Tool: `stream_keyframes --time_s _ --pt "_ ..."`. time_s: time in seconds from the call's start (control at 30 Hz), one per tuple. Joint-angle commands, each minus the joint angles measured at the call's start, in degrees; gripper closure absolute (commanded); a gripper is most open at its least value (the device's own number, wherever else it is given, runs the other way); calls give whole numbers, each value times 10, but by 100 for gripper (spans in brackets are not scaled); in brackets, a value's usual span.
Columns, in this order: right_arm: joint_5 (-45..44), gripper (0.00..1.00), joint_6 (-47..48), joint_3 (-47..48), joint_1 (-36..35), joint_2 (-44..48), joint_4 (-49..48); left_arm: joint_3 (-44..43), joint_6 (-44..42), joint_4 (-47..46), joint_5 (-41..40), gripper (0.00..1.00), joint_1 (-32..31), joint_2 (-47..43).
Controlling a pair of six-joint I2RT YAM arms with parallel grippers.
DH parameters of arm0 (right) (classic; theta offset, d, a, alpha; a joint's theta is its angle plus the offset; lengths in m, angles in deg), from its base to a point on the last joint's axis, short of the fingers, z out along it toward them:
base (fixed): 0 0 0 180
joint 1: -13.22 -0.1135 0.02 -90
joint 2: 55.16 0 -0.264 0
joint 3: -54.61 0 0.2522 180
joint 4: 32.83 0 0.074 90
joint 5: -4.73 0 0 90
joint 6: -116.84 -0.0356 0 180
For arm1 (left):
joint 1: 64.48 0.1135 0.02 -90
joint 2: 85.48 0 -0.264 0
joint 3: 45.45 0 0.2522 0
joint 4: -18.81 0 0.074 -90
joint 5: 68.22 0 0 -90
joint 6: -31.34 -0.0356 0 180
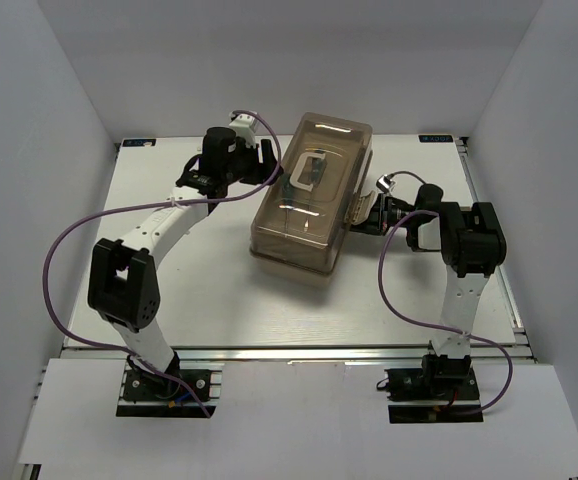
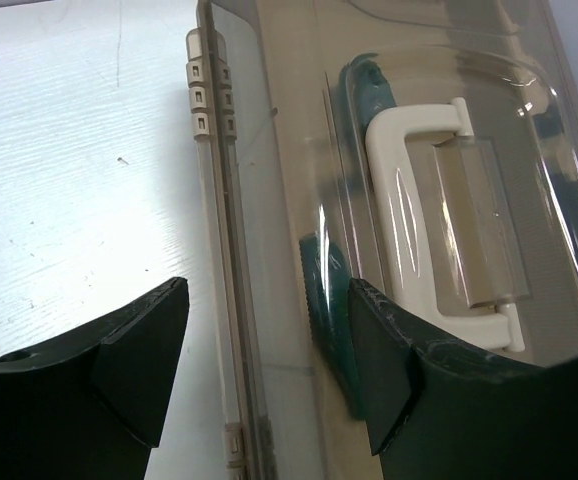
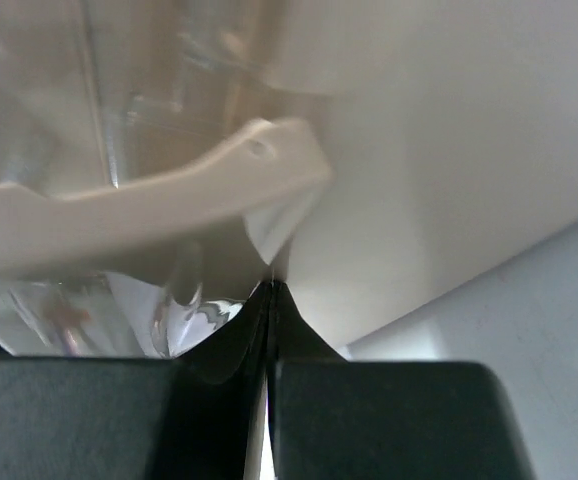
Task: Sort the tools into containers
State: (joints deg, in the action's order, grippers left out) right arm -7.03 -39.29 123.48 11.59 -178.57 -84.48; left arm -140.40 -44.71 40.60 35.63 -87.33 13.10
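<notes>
Overhead, closed beige plastic toolbox (image 1: 291, 268) with translucent brownish lid (image 1: 304, 218) at middle of white table (image 1: 219, 290). Via left wrist: green screwdriver handle (image 2: 367, 92) under lid; left gripper (image 2: 269, 290) wide, empty, astride lid edge. Via right wrist, right gripper (image 3: 269, 287) pinched shut, empty, beside beige latch (image 3: 149, 200).

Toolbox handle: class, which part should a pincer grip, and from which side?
Probably the long straight bar of the white handle, approached from above. The handle lies flat in a recess on the closed lid, so its sides look walled in, and the bar is its narrowest, straightest part.
</notes>
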Motion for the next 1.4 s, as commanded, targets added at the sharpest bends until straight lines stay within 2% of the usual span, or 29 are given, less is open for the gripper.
stream_keyframes --time_s 0.0,0.07,0.1,0.13,0.17,0.23,0.33,0.67,0.97,1.37 --pt "14 100 76 68 -36 82 -69 10 -2 85 108 25 -68 28" --pt "-10 100 228 90 -36 103 71 10 -3 86 108 25 -68 28" --pt "-26 100 310 109 -38 111 171 10 -3 85 108 25 -68 28" --pt "-53 100 411 138 -40 123 430 11 -4 86 107 25 -68 28" --pt "-98 100 595 172 -43 121 543 11 -4 86 108 25 -68 28" --pt "-113 100 655 227 -51 107 652 14 -5 85 107 25 -68 28" --pt "-163 100 702 245 -53 105 714 16 -6 81 108 25 -68 32" --pt "-349 100 800 296 -87 110 826 -5 -6 81 122 25 -76 71" --pt "-568 100 834 291 -173 143 840 -34 -5 84 125 25 -94 101" --pt "-618 100 863 327 -185 95 906 -37 -4 84 124 25 -96 103"
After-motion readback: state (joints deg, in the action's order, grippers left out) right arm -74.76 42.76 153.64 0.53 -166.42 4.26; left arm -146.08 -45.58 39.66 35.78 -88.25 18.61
